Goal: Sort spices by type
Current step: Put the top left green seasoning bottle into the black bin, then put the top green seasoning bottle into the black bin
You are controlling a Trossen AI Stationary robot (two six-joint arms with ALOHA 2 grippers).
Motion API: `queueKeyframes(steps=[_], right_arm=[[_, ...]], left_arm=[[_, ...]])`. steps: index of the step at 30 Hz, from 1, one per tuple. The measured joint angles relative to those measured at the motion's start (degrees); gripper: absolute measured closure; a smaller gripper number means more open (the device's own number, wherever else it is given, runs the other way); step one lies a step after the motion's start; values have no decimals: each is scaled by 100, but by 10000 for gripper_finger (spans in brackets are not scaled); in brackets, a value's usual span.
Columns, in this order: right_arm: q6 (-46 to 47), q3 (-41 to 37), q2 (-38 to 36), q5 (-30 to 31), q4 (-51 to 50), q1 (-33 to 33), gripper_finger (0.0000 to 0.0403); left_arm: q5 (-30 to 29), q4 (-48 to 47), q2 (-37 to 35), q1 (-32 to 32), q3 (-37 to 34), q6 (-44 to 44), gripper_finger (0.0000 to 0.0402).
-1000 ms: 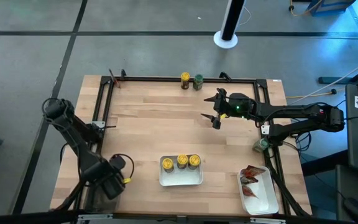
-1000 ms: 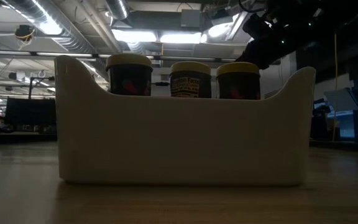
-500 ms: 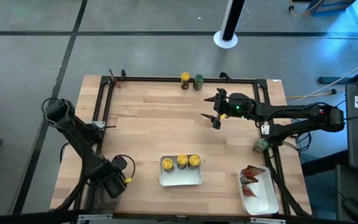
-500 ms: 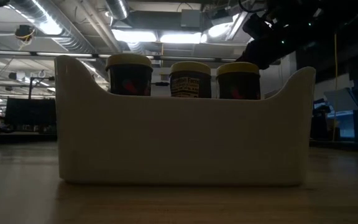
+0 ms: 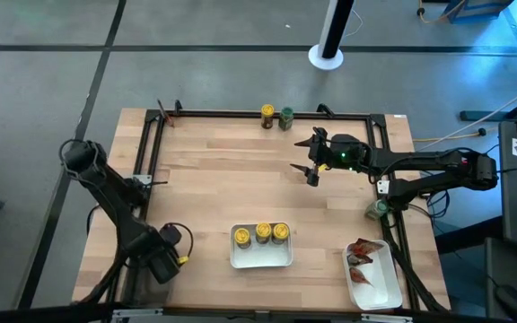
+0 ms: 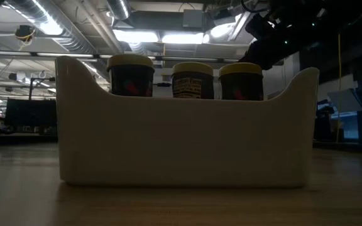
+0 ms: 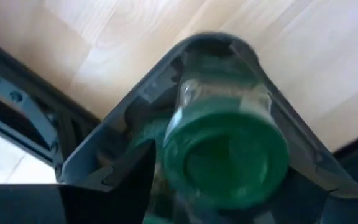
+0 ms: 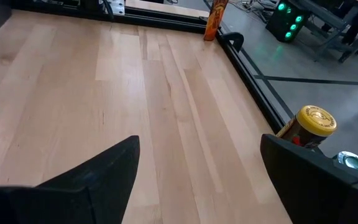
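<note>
My left gripper [image 5: 155, 260] points down over the table's near left corner. In the left wrist view a green-capped jar [image 7: 225, 155] stands upright between its fingers, inside the corner of a dark grey bin [image 7: 135, 106]. The fingers flank the cap closely. My right gripper [image 5: 309, 169] hangs open and holds nothing above the far right of the table. Three yellow-capped jars [image 5: 262, 233] stand in a white tray [image 5: 260, 257]. One yellow-capped jar [image 5: 267, 114] and one green-capped jar [image 5: 286, 116] stand at the far rail. Red-orange packets [image 5: 362, 256] lie in a second white tray [image 5: 382, 289].
A black rail frame [image 5: 240, 114] borders the wooden table. A red-orange packet [image 8: 215, 18] stands at the far left corner. In the low view the white tray [image 6: 181, 138] fills the foreground. A pale green thing [image 5: 375, 210] sits by the right rail.
My left gripper has come down a little over the near left corner of the table.
</note>
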Motion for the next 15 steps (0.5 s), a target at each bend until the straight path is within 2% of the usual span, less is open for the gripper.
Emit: queueKeyframes(steps=[9, 12, 15], right_arm=[[0, 0, 0, 0, 4, 2, 70], [-1, 0, 0, 0, 4, 1, 70], [-2, 0, 0, 0, 4, 0, 70]], left_arm=[[-175, -33, -938, 7, 48, -818, 151], [-664, 16, -1270, 4, 48, -1031, 151], [-1525, 74, -1575, 15, 48, -1097, 151]])
